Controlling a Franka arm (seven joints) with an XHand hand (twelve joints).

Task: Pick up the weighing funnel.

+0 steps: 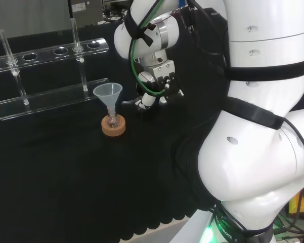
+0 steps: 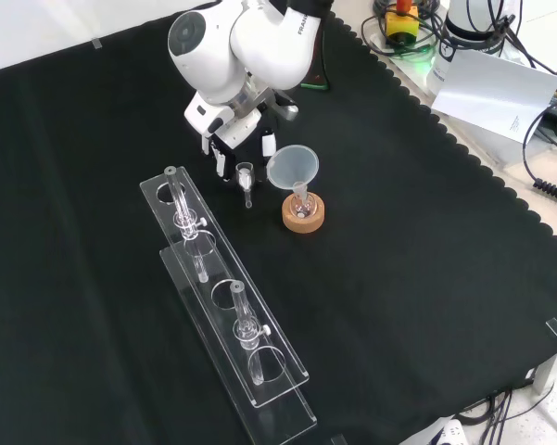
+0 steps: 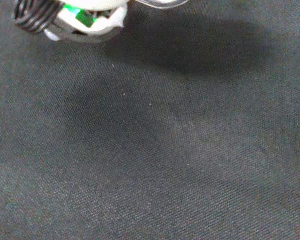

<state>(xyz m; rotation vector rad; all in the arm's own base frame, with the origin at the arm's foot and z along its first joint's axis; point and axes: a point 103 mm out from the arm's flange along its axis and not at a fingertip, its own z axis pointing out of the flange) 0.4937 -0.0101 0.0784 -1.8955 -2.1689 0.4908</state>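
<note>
Hand (image 2: 239, 130) low over the black cloth (image 2: 426, 278), fingers (image 1: 141, 103) pointing down. Front view: fingertips stand apart at either side of a gap.

Weighing funnel (image 2: 246, 173): small clear piece at 6 o'clock of the hand in the front view, stem pointing toward 6 o'clock. It is just below the gap between the fingertips; contact with them cannot be made out.

Funnel (image 2: 292, 167) (image 1: 107, 92) at 3 o'clock of the weighing funnel, near it, mouth up, stem in a small flask (image 2: 302, 206) on a cork ring (image 2: 287, 219).

Clear test tube rack (image 2: 218, 267) runs from 9 o'clock of the weighing funnel toward 6 o'clock, with test tubes (image 2: 179, 199) upright in it.

Wrist view: part of the hand (image 3: 70, 17) over bare cloth, with a dark shadow beside it.
</note>
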